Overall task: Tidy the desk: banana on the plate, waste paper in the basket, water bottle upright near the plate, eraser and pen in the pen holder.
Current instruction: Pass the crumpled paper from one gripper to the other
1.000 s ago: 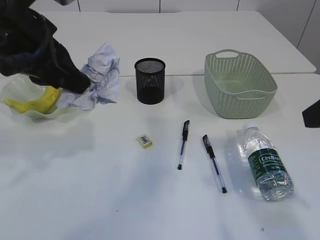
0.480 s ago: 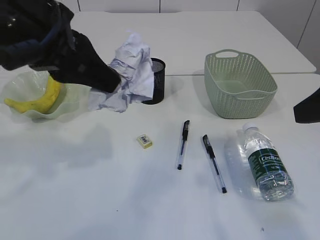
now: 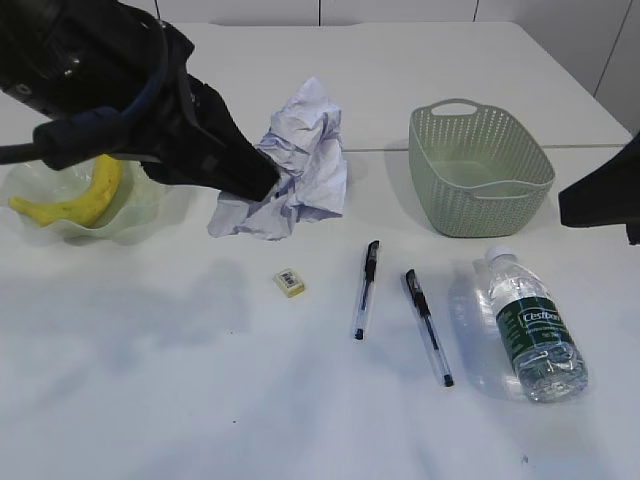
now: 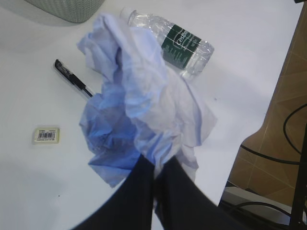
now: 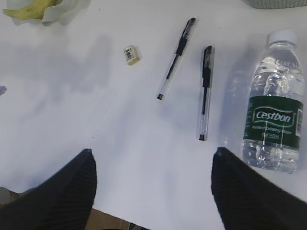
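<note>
My left gripper (image 3: 268,180) is shut on the crumpled waste paper (image 3: 300,160) and holds it above the table, left of the green basket (image 3: 478,180); the left wrist view shows the paper (image 4: 144,96) pinched between the fingers. The banana (image 3: 75,200) lies on the pale plate (image 3: 145,205). The eraser (image 3: 289,282), two pens (image 3: 366,288) (image 3: 428,325) and the water bottle (image 3: 530,330), on its side, lie on the table. The pen holder is hidden behind the paper. My right gripper (image 5: 152,163) is open and empty, above the table's front edge near the bottle (image 5: 274,120).
The basket stands at the back right with nothing in it. The right arm shows as a dark shape at the right edge of the exterior view (image 3: 605,195). The floor and cables lie beyond the table edge in the left wrist view.
My left gripper has carried the waste paper to the right, from beside the plate to in front of the pen holder. The right arm has come further into view at the right edge.
</note>
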Available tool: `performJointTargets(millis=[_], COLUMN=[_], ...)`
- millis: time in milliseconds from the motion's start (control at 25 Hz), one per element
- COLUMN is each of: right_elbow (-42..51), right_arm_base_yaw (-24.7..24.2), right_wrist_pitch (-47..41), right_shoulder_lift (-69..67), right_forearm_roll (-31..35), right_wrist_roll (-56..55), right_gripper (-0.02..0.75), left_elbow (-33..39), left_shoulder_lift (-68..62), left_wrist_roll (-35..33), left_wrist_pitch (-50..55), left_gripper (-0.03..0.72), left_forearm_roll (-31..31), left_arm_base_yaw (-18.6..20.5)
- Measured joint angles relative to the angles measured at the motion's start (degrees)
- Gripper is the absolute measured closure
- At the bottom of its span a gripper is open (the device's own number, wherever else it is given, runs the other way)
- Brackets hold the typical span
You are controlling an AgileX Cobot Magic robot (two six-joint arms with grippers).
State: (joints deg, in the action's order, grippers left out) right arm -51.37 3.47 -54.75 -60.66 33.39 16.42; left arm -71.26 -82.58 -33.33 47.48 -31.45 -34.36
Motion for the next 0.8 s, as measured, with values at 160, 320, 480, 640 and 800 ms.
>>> performJointTargets(millis=[160, 320, 480, 640, 800], right_elbow=[0.0, -1.29, -5.07, -8.72, -11.2], right_arm_base_yaw=[0.0, 0.0, 0.0, 1.69, 5.7], right_wrist_pitch=[0.38, 0.6, 0.6, 0.5, 1.2], right_shoulder_lift=[0.0, -0.36, -2.35, -5.4, -9.27], right_forearm_roll=[1.67, 1.79, 3.71, 6.62, 8.25], right_wrist_roll=[0.93, 1.46, 3.18, 5.43, 6.3], right_gripper=[0.186, 0.186, 0.186, 0.186, 0.186], left_elbow=[0.0, 0.0, 0.0, 0.0, 0.0], left_shoulder_lift=[0.0, 0.0, 0.0, 0.0, 0.0], left_wrist_roll=[0.0, 0.0, 0.0, 0.0, 0.0], left_wrist_pitch=[0.0, 0.35, 0.49, 0.49, 0.49], left_gripper=[0.693, 0.693, 0.693, 0.694, 0.694], left_forearm_roll=[0.22, 1.22, 1.37, 1.44, 1.44], left_arm_base_yaw=[0.0, 0.0, 0.0, 0.0, 0.0])
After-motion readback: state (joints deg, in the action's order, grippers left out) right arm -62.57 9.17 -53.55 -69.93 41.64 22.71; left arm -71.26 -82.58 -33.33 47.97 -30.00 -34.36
